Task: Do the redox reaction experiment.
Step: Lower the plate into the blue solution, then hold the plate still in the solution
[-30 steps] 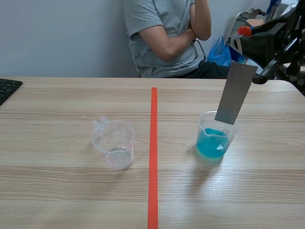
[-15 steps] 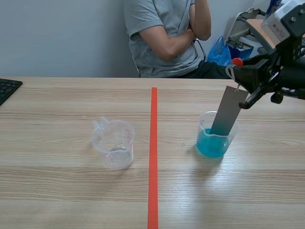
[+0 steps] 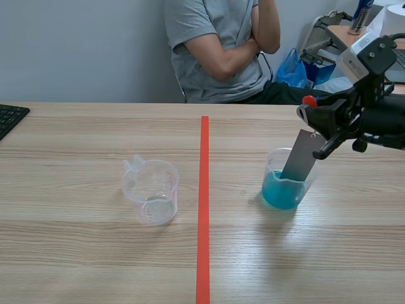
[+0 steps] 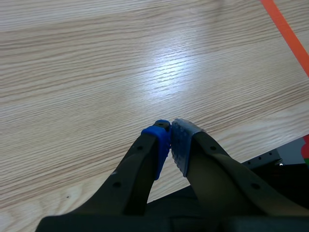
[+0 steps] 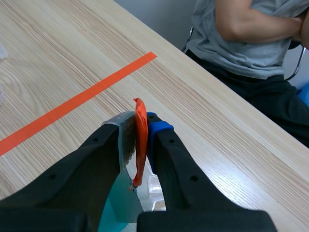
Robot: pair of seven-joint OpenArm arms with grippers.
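— Where's the strip [image 3: 299,163]?
— Dipped in the blue cup [image 3: 283,190], right side; my right gripper [image 3: 310,111] clamps its orange tab [image 5: 140,135].
— Nearby?
— An empty cup [image 3: 152,190] left, a person [image 3: 215,50] far. Left gripper [image 4: 170,130] closed, pads together.

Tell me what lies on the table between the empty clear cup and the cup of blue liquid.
Only the orange-red tape line crosses that stretch; otherwise bare table between the empty clear cup and the blue-liquid cup. The scene view shows it.
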